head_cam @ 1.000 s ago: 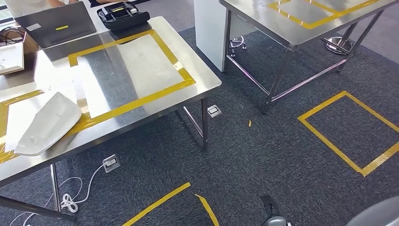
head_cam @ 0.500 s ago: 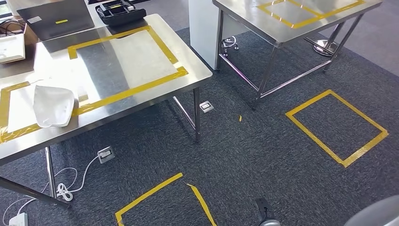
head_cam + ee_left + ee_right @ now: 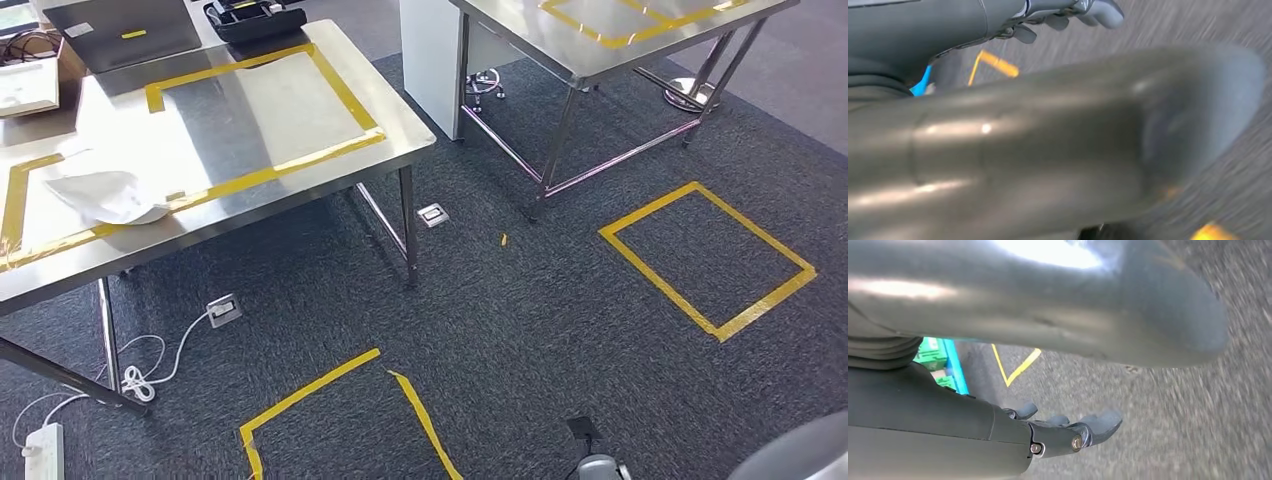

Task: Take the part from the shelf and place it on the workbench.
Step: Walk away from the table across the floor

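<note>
Nearby, on the left of the head view, a stainless-steel workbench (image 3: 300, 175) carries two rectangles outlined in yellow tape. A flat white moulded part (image 3: 108, 192) lies on the nearer, left-hand rectangle, close to the bench's front edge. At the bench's far end sit an open grey laptop (image 3: 120, 30) and a black tray-like case (image 3: 252, 18); an open cardboard box (image 3: 30, 80) stands at the far left.

A second steel table (image 3: 600, 45), also marked with yellow tape, stands to the right, with a white cabinet (image 3: 432, 60) between the two tables. On the dark grey carpet (image 3: 520, 330), a yellow tape square (image 3: 708, 258) lies to the right and a broken tape outline (image 3: 330, 400) lies in the foreground. Small silver floor sockets (image 3: 223, 310) sit near the workbench legs, and a white cable (image 3: 150, 375) runs from one to a white power strip (image 3: 42, 450) at the lower left.

The left hand (image 3: 1068, 15) hangs over blurred carpet in the left wrist view, fingers slightly apart and loosely curled, nothing in them. The right hand (image 3: 1068, 432) in the right wrist view looks the same, fingers spread a little and holding nothing; behind it are yellow tape on the floor and a blue frame with green boxes (image 3: 938, 362).
</note>
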Robot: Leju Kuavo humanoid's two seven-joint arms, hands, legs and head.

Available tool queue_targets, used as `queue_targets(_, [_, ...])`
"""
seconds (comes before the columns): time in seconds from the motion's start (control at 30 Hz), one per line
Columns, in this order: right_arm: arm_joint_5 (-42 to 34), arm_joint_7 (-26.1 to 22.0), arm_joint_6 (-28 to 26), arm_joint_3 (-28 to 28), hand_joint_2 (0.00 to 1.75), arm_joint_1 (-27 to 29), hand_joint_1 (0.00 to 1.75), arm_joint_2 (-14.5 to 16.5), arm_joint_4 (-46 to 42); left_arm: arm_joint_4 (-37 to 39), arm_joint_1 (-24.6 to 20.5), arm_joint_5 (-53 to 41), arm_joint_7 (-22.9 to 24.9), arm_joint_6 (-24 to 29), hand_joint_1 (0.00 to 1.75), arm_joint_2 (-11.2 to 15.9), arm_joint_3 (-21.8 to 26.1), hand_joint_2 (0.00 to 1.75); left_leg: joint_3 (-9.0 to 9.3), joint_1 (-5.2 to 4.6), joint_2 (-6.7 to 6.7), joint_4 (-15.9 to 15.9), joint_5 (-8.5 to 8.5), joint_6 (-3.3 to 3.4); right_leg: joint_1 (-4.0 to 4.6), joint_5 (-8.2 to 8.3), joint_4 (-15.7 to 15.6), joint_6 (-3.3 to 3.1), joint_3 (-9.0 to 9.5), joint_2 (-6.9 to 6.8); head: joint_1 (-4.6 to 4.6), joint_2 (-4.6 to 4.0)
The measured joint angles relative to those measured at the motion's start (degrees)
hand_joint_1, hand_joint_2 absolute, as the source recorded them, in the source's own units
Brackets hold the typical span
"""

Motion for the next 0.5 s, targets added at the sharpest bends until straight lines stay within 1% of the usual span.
queue_targets(0.03, [0.0,-0.3,0.2,0.0,0.00,-0.1,0.00,-0.6,-0.1,0.1,-0.1,-0.4,-1.5,-1.3,0.00,-1.2,0.1,0.00,3.72,0.06,-0.07,-4.7,-0.29,0.06,-0.03,0.54,0.1,0.43,-0.56,-0.12,0.01,0.00])
queue_targets(0.07, [0.1,-0.7,0.5,0.0,0.00,-0.2,0.00,-1.2,-0.1,0.2,-0.2,-1.1,-3.4,-2.8,0.00,-2.0,0.1,0.00,6.39,0.01,-0.20,-8.4,-0.90,0.35,-0.04,1.13,0.1,0.88,-0.82,-0.19,0.09,0.00])
queue_targets(0.1, [0.3,-1.2,0.8,0.0,0.00,-0.3,0.00,-1.7,-0.2,0.2,-0.3,-2.1,-5.8,-4.2,0.00,-2.6,0.1,0.00,8.04,-0.16,-0.34,-11.0,-1.71,0.73,-0.05,1.72,0.1,1.35,-0.94,-0.23,0.05,0.00])
queue_targets(0.13, [0.6,-1.7,1.0,0.0,0.00,-0.3,0.00,-2.1,-0.3,0.3,-0.5,-3.4,-8.2,-5.5,0.00,-3.0,0.1,0.00,8.38,-0.47,-0.46,-12.1,-2.02,1.26,-0.13,2.39,-0.2,1.81,-1.04,-0.24,0.04,0.00])
queue_targets(0.17, [0.9,-2.2,1.3,0.0,0.00,-0.2,0.00,-2.4,-0.4,0.5,-0.6,-4.7,-10.4,-6.7,0.00,-3.2,0.0,0.00,7.80,-0.59,-0.50,-12.0,-1.51,1.91,-0.25,3.05,-0.4,2.26,-1.07,-0.16,0.00,0.00])
queue_targets(0.2, [1.3,-2.6,1.4,0.1,0.00,-0.1,0.00,-2.6,-0.4,0.6,-0.9,-5.9,-12.3,-7.5,0.00,-3.3,-0.2,0.00,7.40,-0.64,-0.37,-12.1,-1.03,2.50,-0.41,3.09,-0.4,2.64,-1.29,0.04,-0.09,0.00])
queue_targets(0.23, [1.6,-2.8,1.6,0.2,0.00,0.0,0.00,-2.8,-0.4,0.7,-1.2,-6.8,-13.6,-8.3,0.00,-3.3,-0.5,0.00,6.85,-0.67,-0.23,-12.1,-0.45,3.06,-0.54,2.38,0.0,2.92,-1.61,0.26,-0.06,0.00])
queue_targets(0.27, [1.9,-2.9,1.6,0.4,0.00,0.2,0.00,-2.9,-0.4,0.8,-1.8,-7.3,-14.7,-9.1,0.00,-3.3,-0.9,0.00,6.19,-0.67,-0.11,-12.2,0.22,3.61,-0.58,0.46,1.4,3.08,-2.19,0.47,-0.04,0.00])
queue_targets(0.3, [2.1,-2.9,1.6,0.6,0.00,0.2,0.00,-3.1,-0.4,0.8,-2.8,-7.7,-15.6,-9.9,0.00,-3.2,-1.3,0.00,5.29,-0.74,-0.02,-12.2,0.97,4.01,-0.51,-2.68,4.4,3.10,-3.09,0.69,0.02,0.00])
queue_targets(0.33, [2.2,-2.6,1.6,0.7,0.44,0.0,0.00,-3.3,-0.4,0.8,-4.0,-8.1,-16.2,-10.9,0.00,-3.2,-1.6,0.00,4.28,-0.91,-0.04,-12.1,1.77,4.30,-0.35,-5.82,8.2,3.05,-4.06,0.78,0.07,0.00])
queue_targets(0.37, [2.1,-2.4,1.4,0.8,0.87,-0.2,0.00,-3.5,-0.4,0.8,-5.2,-8.6,-16.7,-11.7,0.00,-3.1,-1.9,0.00,3.28,-1.10,-0.05,-12.1,2.61,4.53,-0.16,-8.29,12.1,2.96,-4.88,0.86,0.10,0.00])
queue_targets(0.4, [1.8,-2.1,1.2,0.8,1.31,-0.5,0.00,-3.7,-0.4,0.8,-6.4,-9.3,-16.7,-12.4,0.00,-3.1,-2.4,0.00,2.20,-1.31,-0.06,-12.0,3.49,4.62,0.06,-9.25,15.1,2.80,-5.08,0.93,0.15,0.00])
queue_targets(0.43, [1.3,-1.9,1.0,0.8,1.75,-0.7,0.00,-3.8,-0.4,0.9,-7.3,-9.9,-16.3,-12.9,0.00,-3.2,-2.9,0.00,1.21,-1.48,-0.06,-11.8,4.26,4.63,0.26,-8.41,16.1,2.59,-4.25,0.96,0.19,0.00])
queue_targets(0.47, [0.7,-1.9,0.8,0.7,1.75,-0.9,0.00,-3.9,-0.4,0.9,-8.0,-10.4,-15.3,-13.0,0.00,-3.3,-3.5,0.00,0.29,-1.60,-0.05,-11.6,4.94,4.58,0.44,-6.75,14.9,2.31,-2.34,0.99,0.21,0.00])
queue_targets(0.5, [0.3,-2.0,0.7,0.7,1.75,-1.1,0.00,-3.9,-0.4,1.0,-8.3,-10.7,-14.0,-12.9,0.00,-3.6,-4.0,0.00,-0.62,-1.71,-0.03,-11.3,5.55,4.47,0.60,-5.18,12.0,2.00,0.52,1.04,0.24,0.00])
